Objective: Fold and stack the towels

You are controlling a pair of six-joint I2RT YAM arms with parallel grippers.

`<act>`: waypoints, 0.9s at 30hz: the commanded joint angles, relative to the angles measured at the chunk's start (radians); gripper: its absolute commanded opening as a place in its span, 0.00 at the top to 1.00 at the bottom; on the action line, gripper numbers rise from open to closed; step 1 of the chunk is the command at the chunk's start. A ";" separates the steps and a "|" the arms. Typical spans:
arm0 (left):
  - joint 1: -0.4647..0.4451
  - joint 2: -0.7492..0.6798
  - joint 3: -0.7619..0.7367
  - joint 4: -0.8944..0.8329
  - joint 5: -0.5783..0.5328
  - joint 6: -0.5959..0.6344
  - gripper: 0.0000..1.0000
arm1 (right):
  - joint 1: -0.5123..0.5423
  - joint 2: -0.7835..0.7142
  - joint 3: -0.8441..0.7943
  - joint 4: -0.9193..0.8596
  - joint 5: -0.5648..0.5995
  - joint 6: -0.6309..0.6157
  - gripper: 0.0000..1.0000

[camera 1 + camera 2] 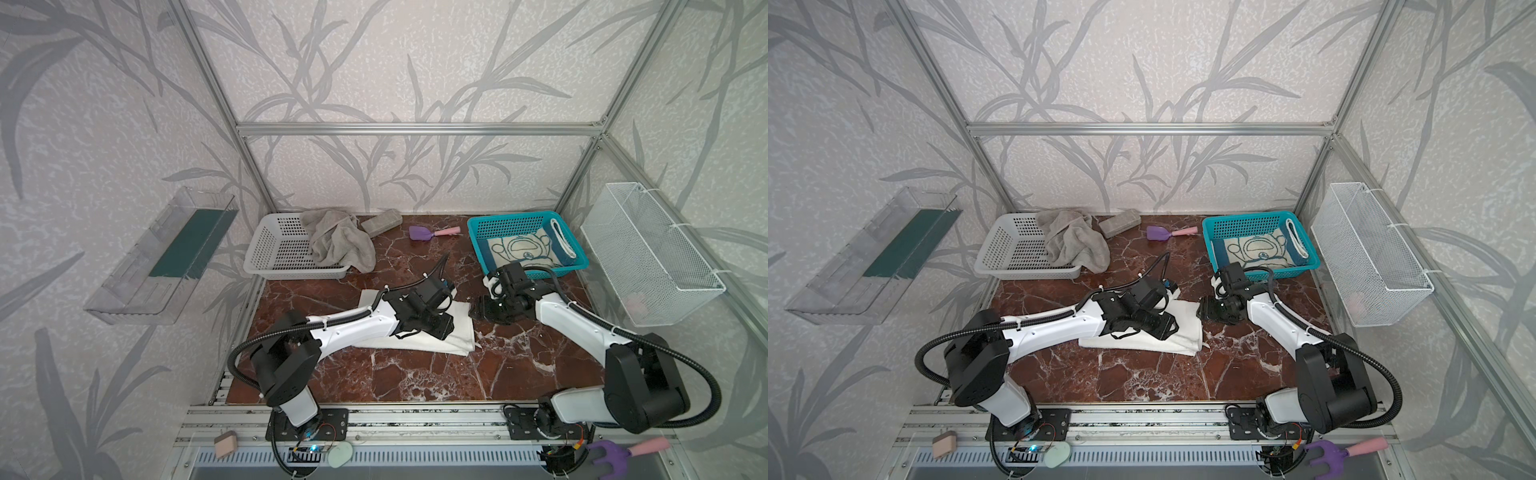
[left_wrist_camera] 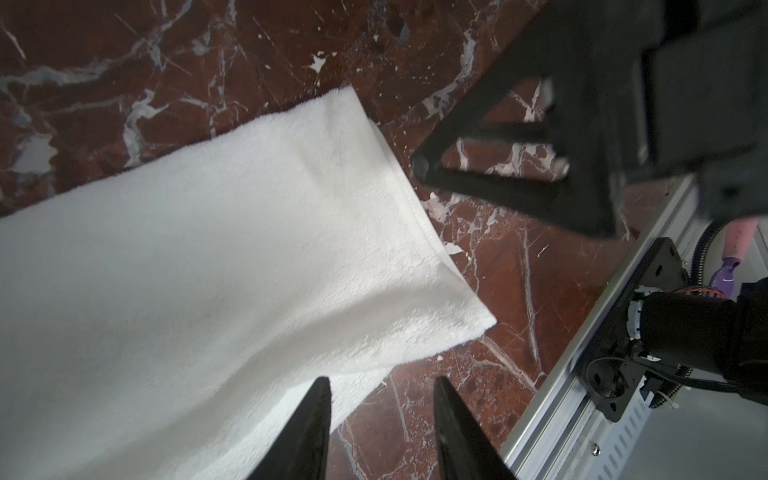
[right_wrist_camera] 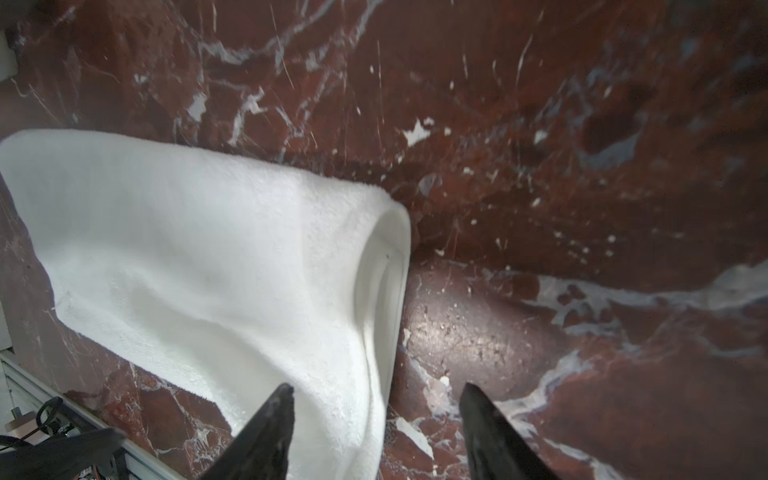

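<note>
In both top views you see the white towel [image 1: 457, 330] folded mid-scene on the marble table [image 1: 415, 382], the cartoon towel [image 1: 525, 251] in the teal basket [image 1: 511, 222], and the grey towel [image 1: 338, 243] draped over the white basket [image 1: 274, 249]. In the left wrist view, your left gripper [image 2: 380, 384] is parted and empty over the white towel's edge. In the right wrist view, your right gripper [image 3: 374, 388] gapes wide and empty above that towel's end.

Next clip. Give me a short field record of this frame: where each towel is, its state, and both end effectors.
white towel: folded, flat on the marble table
grey towel: crumpled, draped over the white basket rim
cartoon towel: lying in the teal basket
left end effector: open, over the white towel's edge, holding nothing
right end effector: open, at the white towel's end, holding nothing
stack: not yet made
</note>
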 commanded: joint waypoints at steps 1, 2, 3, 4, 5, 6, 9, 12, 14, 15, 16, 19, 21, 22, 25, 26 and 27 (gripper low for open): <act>0.010 0.092 0.025 0.008 0.012 -0.007 0.58 | 0.017 0.004 -0.058 0.097 -0.024 0.094 0.32; 0.014 0.112 0.026 0.012 0.013 -0.019 0.59 | 0.023 0.016 -0.065 0.115 -0.034 0.105 0.32; 0.018 0.132 0.026 0.011 0.010 -0.034 0.59 | 0.034 0.036 -0.069 0.132 -0.037 0.116 0.32; 0.020 0.148 0.023 0.011 0.009 -0.048 0.59 | 0.044 0.057 -0.073 0.150 -0.039 0.126 0.31; 0.022 0.161 0.016 0.012 0.009 -0.057 0.60 | 0.054 0.077 -0.075 0.167 -0.043 0.136 0.31; 0.023 0.170 0.007 0.014 0.010 -0.064 0.60 | 0.062 0.103 -0.079 0.187 -0.047 0.147 0.31; 0.022 0.167 -0.034 0.034 0.031 -0.084 0.60 | 0.078 0.182 -0.086 0.253 -0.067 0.181 0.31; 0.019 0.130 -0.103 0.097 0.060 -0.114 0.60 | 0.088 0.258 -0.085 0.341 -0.118 0.230 0.43; 0.019 0.109 -0.133 0.116 0.068 -0.121 0.60 | 0.099 0.285 -0.068 0.373 -0.125 0.238 0.61; 0.019 0.100 -0.142 0.114 0.060 -0.120 0.60 | 0.104 0.289 -0.059 0.383 -0.128 0.238 0.72; 0.019 0.089 -0.145 0.107 0.049 -0.116 0.59 | 0.106 0.284 -0.049 0.388 -0.130 0.238 0.81; 0.030 0.046 -0.149 0.088 0.023 -0.099 0.58 | 0.106 0.230 -0.014 0.379 -0.133 0.216 0.96; 0.047 0.010 -0.153 0.087 0.016 -0.092 0.58 | 0.106 0.177 0.029 0.320 -0.130 0.195 1.00; 0.061 -0.011 -0.157 0.090 0.017 -0.091 0.57 | 0.106 0.152 0.066 0.273 -0.128 0.153 1.00; 0.106 -0.071 -0.180 0.121 0.032 -0.085 0.57 | 0.106 0.107 0.186 0.119 -0.133 0.077 1.00; 0.120 -0.087 -0.189 0.135 0.033 -0.085 0.56 | 0.106 0.105 0.223 0.069 -0.130 0.058 0.99; 0.135 -0.099 -0.200 0.151 0.033 -0.085 0.56 | 0.105 0.111 0.264 0.010 -0.133 0.040 0.97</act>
